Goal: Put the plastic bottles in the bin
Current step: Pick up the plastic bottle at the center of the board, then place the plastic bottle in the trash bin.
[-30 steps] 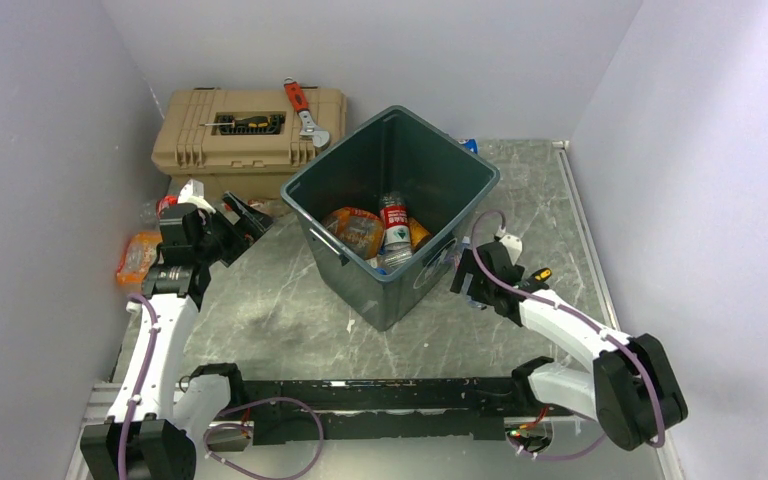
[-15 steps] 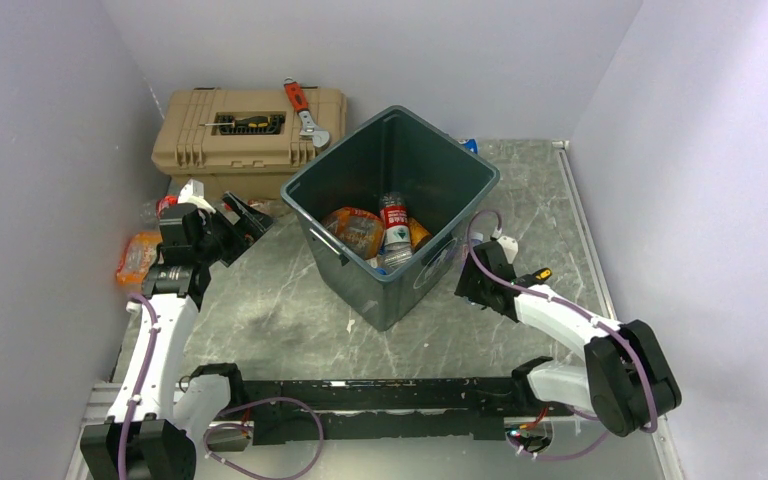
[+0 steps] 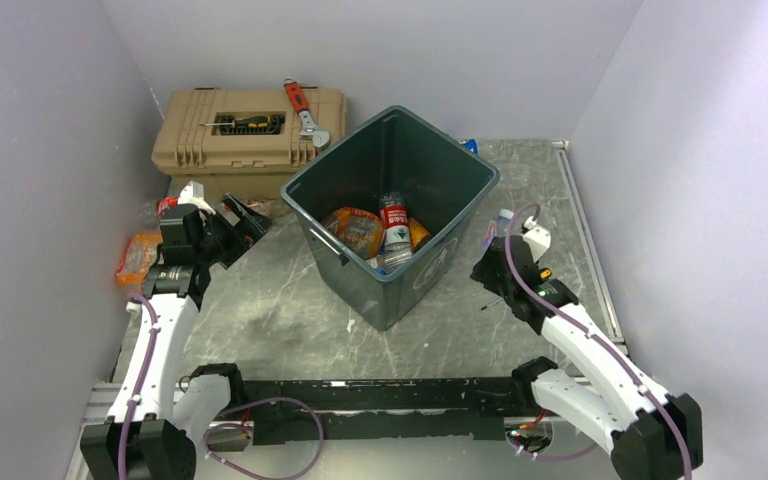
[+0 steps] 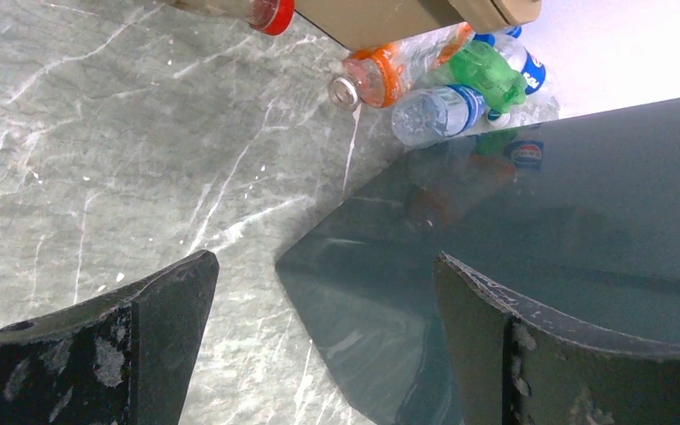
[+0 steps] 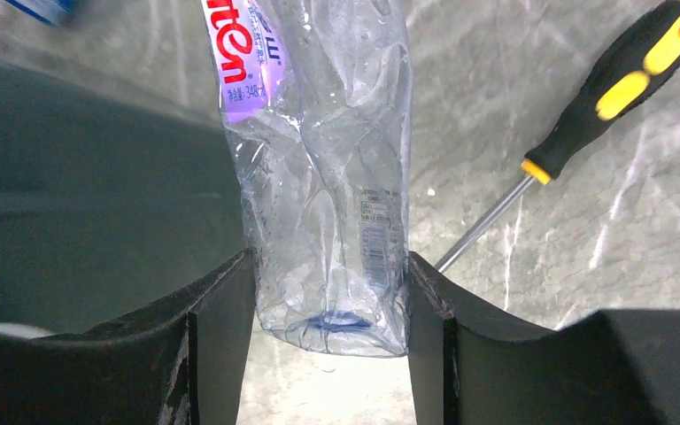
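The job is partly done: several bottles (image 3: 392, 225) already lie at the bottom of the bin (image 3: 360, 290), and one more is on its way. The right pincer (image 5: 328, 292) is clamped on a crumpled clear bottle (image 5: 319, 177) with a purple label. Both fingers (image 5: 221, 310) press against its sides near the base end, and the neck points away from the pincer. In the top view that bottle is just outside the bin's right wall, with its cap uppermost and not yet over the rim, so I judge that the lift and drop are still to come. A screwdriver (image 5: 602, 106) lies on the table to the outer side of this pincer, apart from the bottle and not part of the job. More is left. Ahead of the left pincer (image 4: 323, 274), past the bin's corner, a cluster of bottles (image 4: 438, 111) lies on the table by the toolbox (image 3: 250, 125). Others show behind that arm near the left wall (image 3: 138, 258). The left pincer stands wide with nothing between its fingers, and it hovers above the table. The left arm rises from its base along the left side, with the wrist angled toward the gap between toolbox and bin. The right arm stretches forward from its base with a bent elbow, and its wrist is raised close beside the bin.
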### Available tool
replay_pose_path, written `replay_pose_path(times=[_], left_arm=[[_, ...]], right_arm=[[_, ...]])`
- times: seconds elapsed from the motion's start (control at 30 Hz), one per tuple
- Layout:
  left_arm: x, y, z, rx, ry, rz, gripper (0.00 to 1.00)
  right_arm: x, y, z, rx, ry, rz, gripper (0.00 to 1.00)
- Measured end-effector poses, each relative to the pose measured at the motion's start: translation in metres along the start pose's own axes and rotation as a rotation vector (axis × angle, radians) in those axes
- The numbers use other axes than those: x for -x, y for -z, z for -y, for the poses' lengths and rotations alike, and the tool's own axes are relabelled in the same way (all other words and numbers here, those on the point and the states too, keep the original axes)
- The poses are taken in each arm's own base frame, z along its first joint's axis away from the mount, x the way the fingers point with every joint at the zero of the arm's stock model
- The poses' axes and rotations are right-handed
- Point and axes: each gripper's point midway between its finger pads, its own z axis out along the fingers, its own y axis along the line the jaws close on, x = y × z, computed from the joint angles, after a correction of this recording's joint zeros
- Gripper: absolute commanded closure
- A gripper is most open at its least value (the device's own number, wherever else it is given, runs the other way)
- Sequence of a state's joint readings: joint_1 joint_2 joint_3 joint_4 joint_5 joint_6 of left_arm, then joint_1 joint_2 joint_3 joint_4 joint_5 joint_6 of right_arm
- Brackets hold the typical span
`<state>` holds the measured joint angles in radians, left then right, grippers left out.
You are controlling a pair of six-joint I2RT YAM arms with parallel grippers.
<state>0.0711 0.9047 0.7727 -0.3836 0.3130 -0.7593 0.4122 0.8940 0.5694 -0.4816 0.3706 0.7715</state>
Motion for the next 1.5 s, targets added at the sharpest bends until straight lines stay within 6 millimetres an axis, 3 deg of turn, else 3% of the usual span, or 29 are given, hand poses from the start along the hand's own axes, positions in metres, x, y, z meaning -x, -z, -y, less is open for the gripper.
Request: replay_pose_path(times=[0.2,0.37,0.5,0.63,0.77,0.93,1.03,1.07,1.17,1.37,1.5], left_arm=[[0.006,0.003,-0.006,0.053,-0.013,0.024,0.04],[0.035,0.021,0.008,0.089,-0.031,0.104,0.02],[0.072,0.047,0.051,0.01,-0.059,0.208,0.01],[0.096,0.082,0.106,-0.151,-0.093,0.274,0.03],[0.111,0.117,0.171,-0.394,-0.13,0.297,0.03],[0.115,0.156,0.254,-0.781,-0.208,0.253,0.01],[0.097,0.174,0.306,-0.959,-0.306,0.157,0.01],[0.081,0.179,0.329,-1.023,-0.349,0.101,0.01],[0.029,0.196,0.372,-1.174,-0.45,-0.04,0.01],[-0.038,0.212,0.411,-1.325,-0.61,-0.163,0.01],[-0.085,0.211,0.42,-1.366,-0.71,-0.215,0.01]], right_arm=[[0.051,0.042,-0.003,0.005,-0.079,0.142,1.0],[0.084,0.091,0.003,0.084,-0.165,0.283,1.0],[0.111,0.139,-0.01,0.256,-0.172,0.392,1.0],[0.125,0.18,-0.044,0.49,-0.068,0.44,1.0],[0.118,0.218,-0.084,0.773,0.098,0.44,1.0],[0.09,0.275,-0.125,1.167,0.305,0.398,1.0],[0.079,0.294,-0.132,1.293,0.377,0.38,1.0],[0.077,0.298,-0.133,1.316,0.392,0.377,1.0],[0.072,0.306,-0.136,1.366,0.427,0.368,1.0],[0.074,0.306,-0.143,1.385,0.451,0.349,1.0],[0.074,0.306,-0.145,1.39,0.461,0.342,1.0]])
